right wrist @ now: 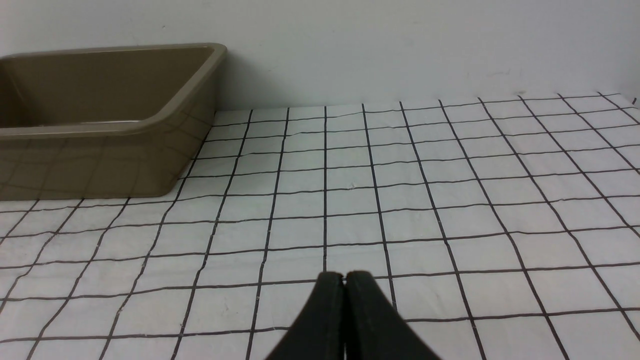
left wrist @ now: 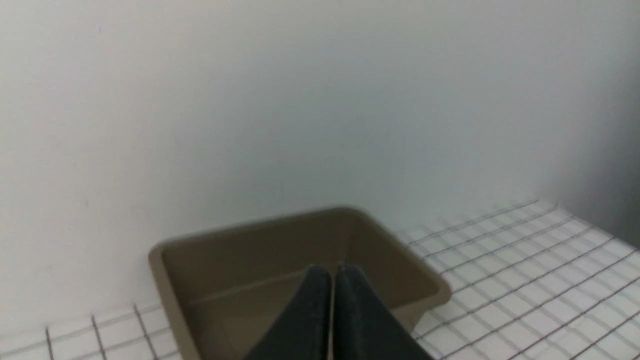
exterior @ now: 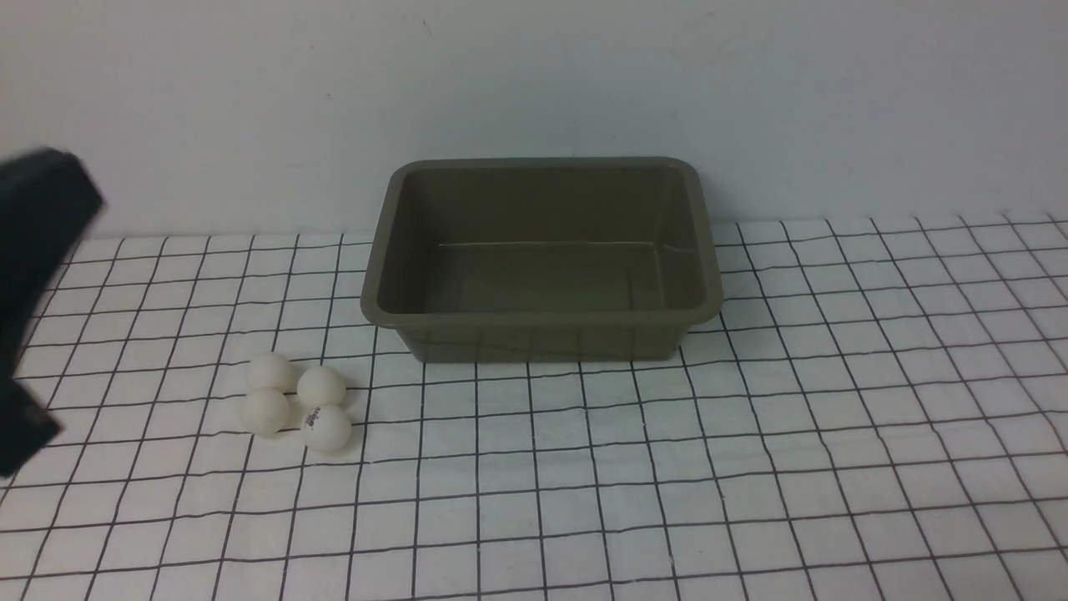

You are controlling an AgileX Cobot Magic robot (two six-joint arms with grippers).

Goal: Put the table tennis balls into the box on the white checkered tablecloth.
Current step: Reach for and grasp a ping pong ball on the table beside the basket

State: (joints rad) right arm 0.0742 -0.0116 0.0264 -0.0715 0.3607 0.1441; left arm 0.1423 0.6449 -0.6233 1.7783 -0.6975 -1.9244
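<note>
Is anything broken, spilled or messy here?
Nothing looks wrong. The box stands upright and empty, with no cracks showing. The four table tennis balls sit huddled together on the white checkered tablecloth beside it. The cloth is only a little wrinkled.

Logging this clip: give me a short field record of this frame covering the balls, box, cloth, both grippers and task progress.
balls: four table tennis balls, in a tight cluster on the cloth, to the left of and nearer the robot than the box
box: box, upright, nothing inside
cloth: white checkered tablecloth, slightly wrinkled
left gripper: left gripper shut, empty, pointing towards the box
right gripper: right gripper shut, empty, low over the cloth, apart from the box
progress: no ball in the box yet
</note>
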